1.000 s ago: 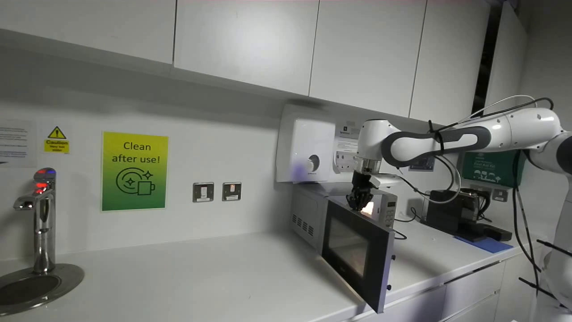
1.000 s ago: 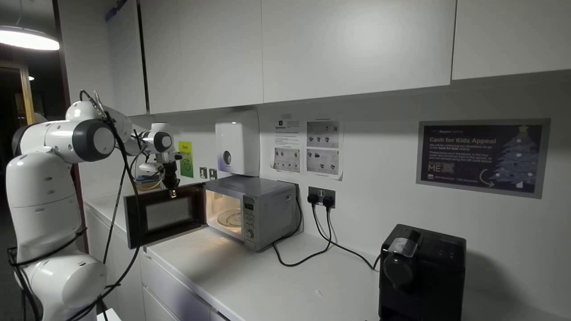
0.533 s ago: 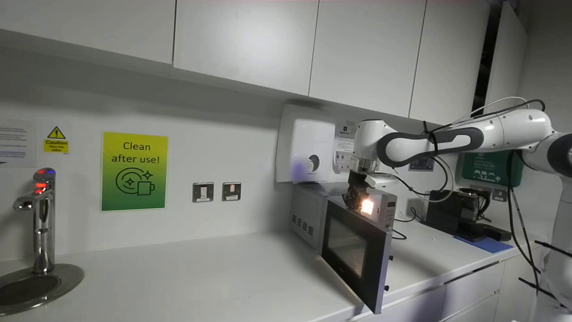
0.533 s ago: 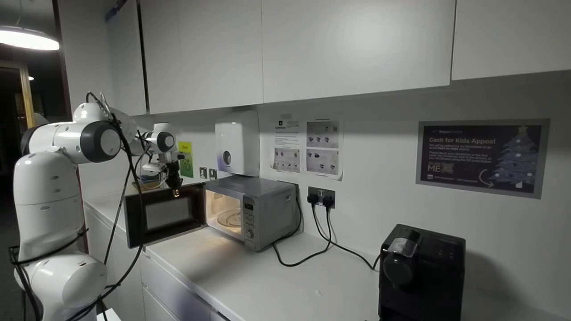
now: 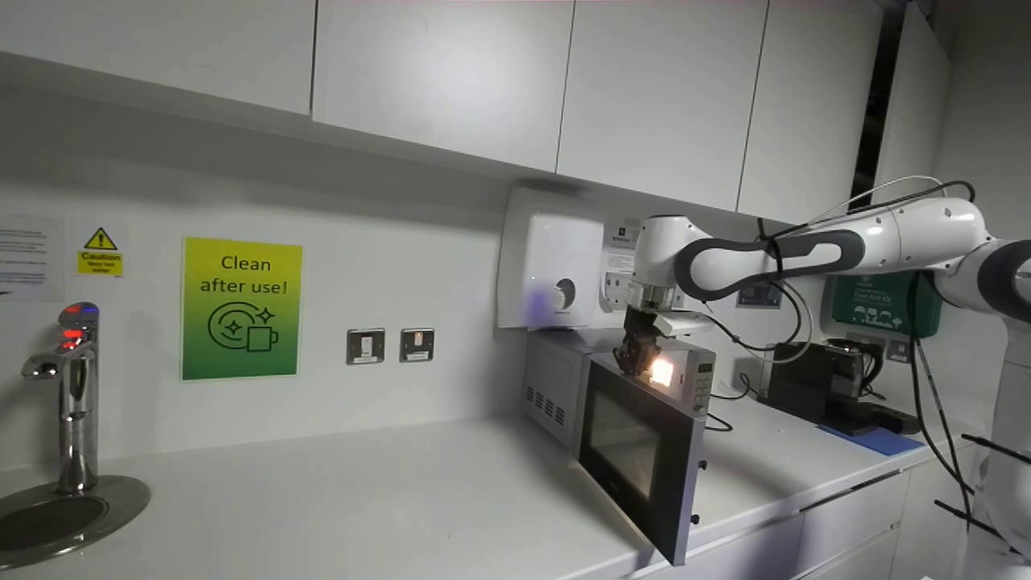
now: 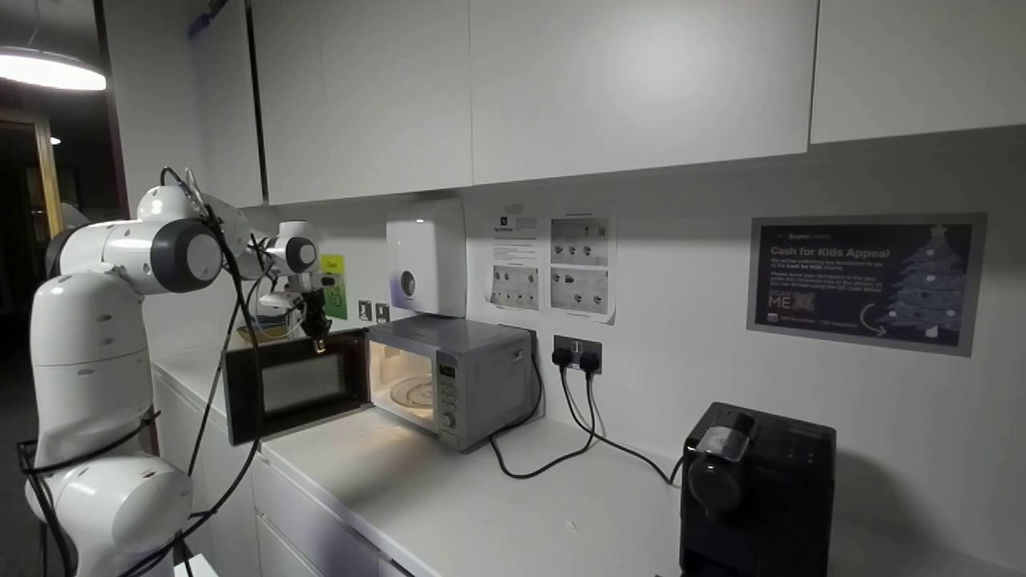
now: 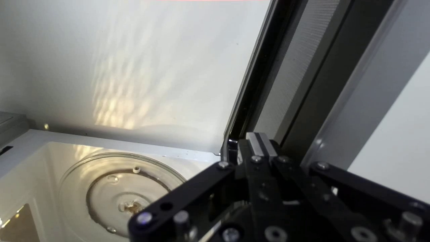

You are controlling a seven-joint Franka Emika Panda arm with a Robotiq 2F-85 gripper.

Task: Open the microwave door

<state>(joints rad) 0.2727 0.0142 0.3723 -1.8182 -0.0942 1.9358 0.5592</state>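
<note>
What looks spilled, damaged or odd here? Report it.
A brownish patch at the centre of the glass plate in the microwave looks odd: possibly a stain, though it may sit beneath the glass. A small pale fleck on the counter looks stray. I see no clear damage.

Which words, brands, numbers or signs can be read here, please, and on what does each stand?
"Clean after use!": rectangular yellow-green poster.
"Caution": small yellow warning sign; line below blurred.
"Cash for Kids Appeal" and "ME": dark rectangular poster, grey border.
"First Aid Kit", faint: rectangular green case.
Too small or blurred: dark poster's other lines, white paper notices, button panel of the silver-grey box microwave.
</note>
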